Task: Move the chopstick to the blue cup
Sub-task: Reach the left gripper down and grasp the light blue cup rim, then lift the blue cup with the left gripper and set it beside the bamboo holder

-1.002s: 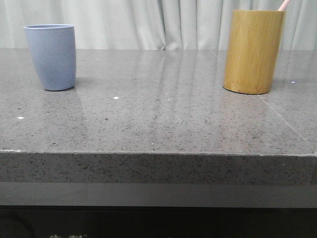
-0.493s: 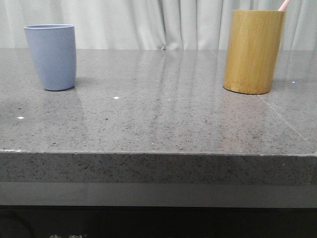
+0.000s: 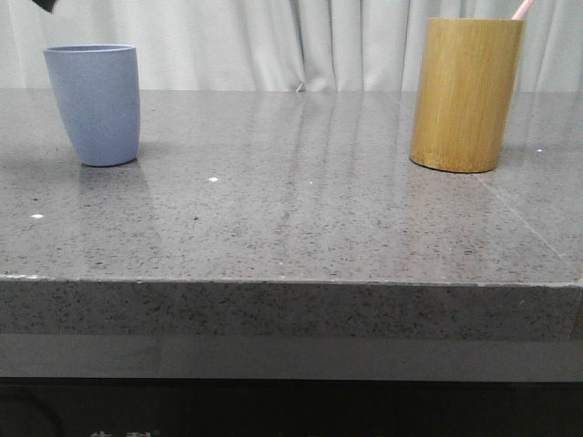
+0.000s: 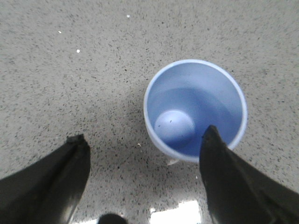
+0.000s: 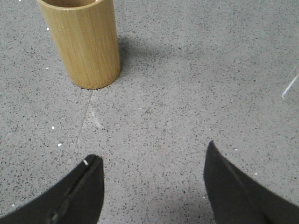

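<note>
The blue cup (image 3: pixel 94 105) stands upright at the far left of the grey stone table. From above it is empty (image 4: pixel 196 98). My left gripper (image 4: pixel 143 134) hangs open above the table just beside the cup, one finger overlapping the cup's rim in that view. A dark tip of the left arm (image 3: pixel 46 5) shows above the cup. The chopstick (image 3: pixel 522 9) pokes its pink end out of the bamboo cylinder (image 3: pixel 465 96) at the far right. My right gripper (image 5: pixel 153 150) is open over bare table, well short of the bamboo cylinder (image 5: pixel 84 46).
The table's front edge (image 3: pixel 291 282) runs across the front view. A thin seam (image 5: pixel 84 121) crosses the stone near the cylinder. White curtains (image 3: pixel 273 41) hang behind the table.
A dark tip of my left arm has come into the front view's top left corner, above the blue cup. The cups and the chopstick have not moved.
</note>
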